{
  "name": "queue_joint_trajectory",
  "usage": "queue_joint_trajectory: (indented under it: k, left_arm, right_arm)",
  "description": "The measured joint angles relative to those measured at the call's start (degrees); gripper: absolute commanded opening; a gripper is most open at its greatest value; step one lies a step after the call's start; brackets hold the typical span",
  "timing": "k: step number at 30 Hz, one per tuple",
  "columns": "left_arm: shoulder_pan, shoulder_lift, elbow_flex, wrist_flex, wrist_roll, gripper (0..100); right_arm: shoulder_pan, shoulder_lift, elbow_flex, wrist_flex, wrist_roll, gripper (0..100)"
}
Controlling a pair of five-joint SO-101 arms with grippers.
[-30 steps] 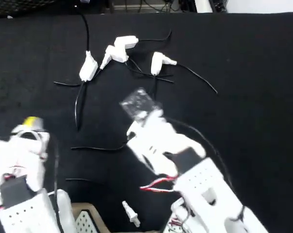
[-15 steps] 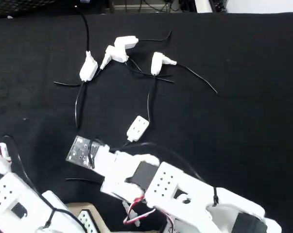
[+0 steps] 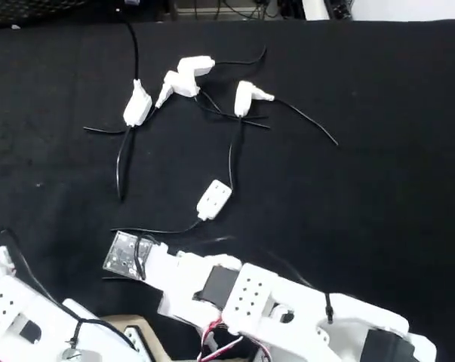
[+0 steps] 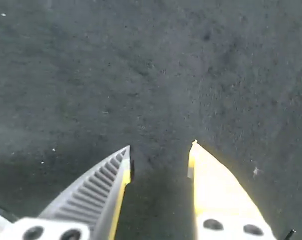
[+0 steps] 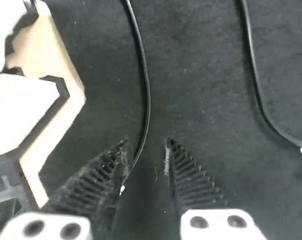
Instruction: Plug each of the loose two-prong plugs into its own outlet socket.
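Observation:
Three white plug-and-socket pieces lie at the back of the black cloth: one [image 3: 137, 103] on the left, a joined pair [image 3: 185, 75] in the middle, one [image 3: 246, 96] on the right. A further white piece [image 3: 213, 197] lies mid-table on a thin black cable [image 3: 152, 231]. My right gripper [image 3: 125, 253] hangs low over the front left of the cloth, open [image 5: 145, 145], with a black cable [image 5: 143, 95] running on the cloth under the gap between its fingers. My left gripper [image 4: 161, 150] is open over bare cloth, holding nothing. Its arm [image 3: 8, 309] sits at the front left corner.
A tan board [image 5: 50, 75] with a white block [image 3: 136, 343] stands at the table's front edge, close beside the right gripper. Loose black cables [image 3: 121, 162] trail across the left and middle of the cloth. The far right of the cloth [image 3: 385, 151] is bare.
The right arm swung from over the mid-table white piece down to the front left, uncovering that piece. The left arm drew back to the front left corner.

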Motion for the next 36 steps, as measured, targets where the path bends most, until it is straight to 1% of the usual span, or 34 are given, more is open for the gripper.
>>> queue_joint_trajectory:
  k: [3,6,10,12,16,19,22,27,30,36]
  left_arm:
    - [-0.4,0.0,0.0,0.0,-0.1,20]
    - [-0.4,0.0,0.0,0.0,-2.9,20]
    - [-0.4,0.0,0.0,1.5,-5.0,20]
    - [-2.4,0.0,0.0,1.8,-5.5,20]
    - [-7.7,0.0,-0.6,1.8,-4.1,20]
    - [-10.3,0.0,-0.9,1.8,-4.0,20]
    - [-11.3,0.0,-1.1,1.8,-4.0,20]
    - [-11.8,0.0,-1.6,1.8,-4.0,20]
    - [-11.8,0.0,-1.6,1.8,-4.0,20]
    - [-14.4,0.0,-1.6,1.8,-3.8,20]
  right_arm:
    - [0.0,0.0,0.3,-0.6,-1.0,10.9]
    - [0.0,0.3,0.3,-0.7,-1.8,10.9]
    - [0.0,5.0,-2.0,2.6,-1.9,10.9]
    - [0.0,9.6,-5.5,5.4,-1.9,10.9]
    - [-0.1,21.5,-13.8,11.1,-1.9,10.9]
    - [0.0,27.5,-17.8,13.0,-1.9,10.9]
    - [-1.6,28.7,-18.9,13.5,-1.9,10.9]
    - [-6.6,29.4,-19.0,13.7,-2.1,10.9]
    - [-6.9,29.5,-19.0,13.7,-2.1,10.9]
    - [-6.8,31.1,-19.0,13.7,-2.1,10.9]
